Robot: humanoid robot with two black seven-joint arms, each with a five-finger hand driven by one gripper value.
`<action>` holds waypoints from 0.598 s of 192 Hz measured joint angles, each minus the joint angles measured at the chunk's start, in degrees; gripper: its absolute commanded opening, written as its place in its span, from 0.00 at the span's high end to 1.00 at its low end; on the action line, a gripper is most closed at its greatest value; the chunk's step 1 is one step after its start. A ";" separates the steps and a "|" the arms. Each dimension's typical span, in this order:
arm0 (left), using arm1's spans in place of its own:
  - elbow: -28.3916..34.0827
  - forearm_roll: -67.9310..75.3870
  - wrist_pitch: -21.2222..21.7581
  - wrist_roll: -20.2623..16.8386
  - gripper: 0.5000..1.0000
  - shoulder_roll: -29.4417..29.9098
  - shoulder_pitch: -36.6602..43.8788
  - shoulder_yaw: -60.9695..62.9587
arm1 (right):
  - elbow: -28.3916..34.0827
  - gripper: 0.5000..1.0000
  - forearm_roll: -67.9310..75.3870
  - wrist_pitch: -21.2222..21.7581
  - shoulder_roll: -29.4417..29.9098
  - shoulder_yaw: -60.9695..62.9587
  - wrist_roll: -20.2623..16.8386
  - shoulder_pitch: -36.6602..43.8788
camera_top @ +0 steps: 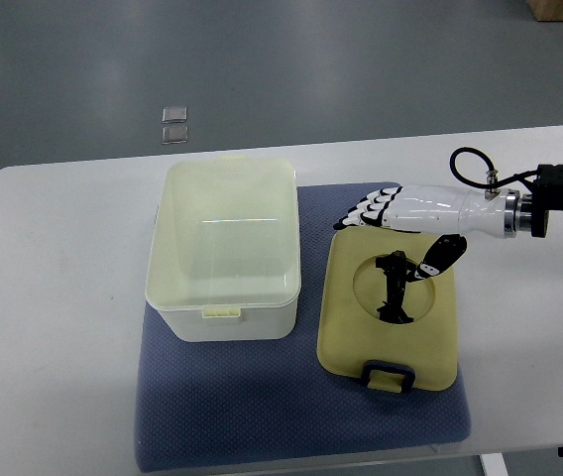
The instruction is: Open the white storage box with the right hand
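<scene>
On the left half of the blue-grey fabric mat [262, 416], which lies on the white rounded table [54, 297], stands the white rectangular plastic storage box [224, 248]; its top is uncovered, a small latch tab shows at the near rim and another at the far rim, and the pale interior looks empty, with nothing resting on its floor so far as this view tells. Just right of it, close beside it but apart, the pale yellow flat lid [386, 317] lies on the mat with a dark blue handle loop [389, 376] at its near edge and a round recess in its middle; a solid black object lies in the recess. Over the far edge of the lid hangs the right robot hand [391, 210], its white arm coming in from the right; its 4 black-and-white fingers [356, 213] are stretched out leftward and loosely spread, the thumb [440, 258] angles down toward the lid, and it holds nothing. The left robot hand does not show. Judged from this layout, the opening is essentially done, so the remaining care is to lift the hand straight up and away to the right without the thumb catching the lid's rim or nudging the lid against the box.
</scene>
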 measured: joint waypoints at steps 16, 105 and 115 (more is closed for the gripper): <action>0.00 0.00 0.00 0.00 0.00 0.00 0.00 0.01 | 0.11 0.14 0.21 2.78 -0.88 0.01 1.11 1.06; -0.18 0.00 0.00 0.00 0.00 0.00 0.00 -0.06 | -13.35 0.14 14.46 3.99 4.36 15.28 -3.19 3.58; -0.18 0.00 0.00 0.00 0.00 0.00 0.00 -0.07 | -16.56 0.14 22.03 4.28 6.88 17.89 -5.00 3.50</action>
